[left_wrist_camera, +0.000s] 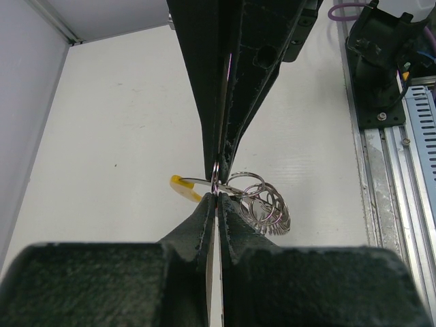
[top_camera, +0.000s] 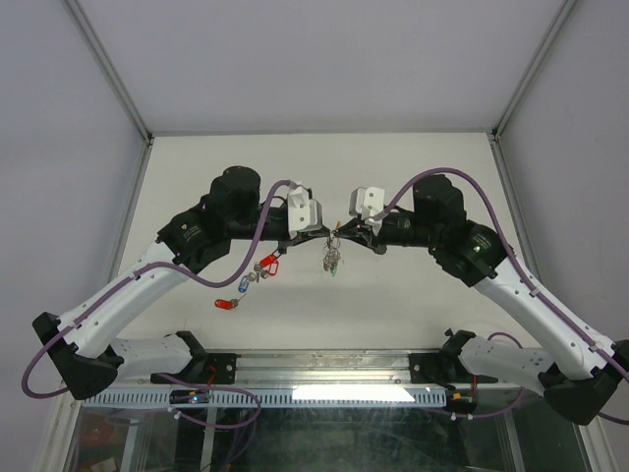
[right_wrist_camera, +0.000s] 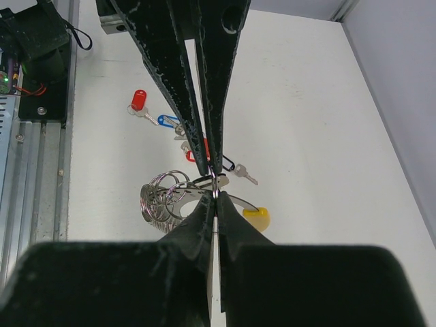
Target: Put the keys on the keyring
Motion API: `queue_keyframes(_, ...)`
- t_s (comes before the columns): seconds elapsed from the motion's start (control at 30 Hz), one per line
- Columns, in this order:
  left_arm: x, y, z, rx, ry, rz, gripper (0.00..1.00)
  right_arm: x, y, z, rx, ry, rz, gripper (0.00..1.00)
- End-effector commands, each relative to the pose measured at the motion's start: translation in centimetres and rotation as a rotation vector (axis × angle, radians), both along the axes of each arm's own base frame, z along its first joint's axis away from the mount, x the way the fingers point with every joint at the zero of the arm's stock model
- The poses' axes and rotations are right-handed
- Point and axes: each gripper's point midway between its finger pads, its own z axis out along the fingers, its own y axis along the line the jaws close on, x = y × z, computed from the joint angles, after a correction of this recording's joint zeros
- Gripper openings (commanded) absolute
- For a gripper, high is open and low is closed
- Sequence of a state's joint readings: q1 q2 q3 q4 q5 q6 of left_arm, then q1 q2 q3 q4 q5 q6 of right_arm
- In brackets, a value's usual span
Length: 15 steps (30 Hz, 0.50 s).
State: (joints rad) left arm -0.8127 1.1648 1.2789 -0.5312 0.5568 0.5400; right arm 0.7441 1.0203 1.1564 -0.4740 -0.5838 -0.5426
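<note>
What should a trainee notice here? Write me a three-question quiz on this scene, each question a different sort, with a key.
1. True or false: the left gripper stands wide open.
2. Which tag colour shows beside the bunch of rings in the wrist views? A yellow, B purple, C orange.
3. Fill in: the right gripper meets the left one tip to tip, both pinching the thin silver ____.
Key: 1 false, it is shut. 2 A, the yellow tag. 3 keyring.
</note>
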Motion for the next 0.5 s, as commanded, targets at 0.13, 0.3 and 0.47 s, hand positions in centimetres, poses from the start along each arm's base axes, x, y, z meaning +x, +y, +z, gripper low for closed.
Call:
queue_keyframes(0.13, 0.0, -0.2, 1.2, -0.027, -0.045, -0.001, 0.00, -1.1, -0.1, 4.3, 0.109, -0.084, 0.027, 0.00)
queue_keyframes(0.3, 0.1, -0.1, 1.3, -0.027, -0.051, 0.002, 0.00, -1.5, -0.2, 5.0, 0.136, -0.079, 0.027, 0.00)
queue_keyframes(0.47, 0.2, -0.3, 1.2, -0.024, -0.049, 0.000, 0.00, -1.6, 0.0, 5.1, 0.174, -0.046, 0.023, 0.00)
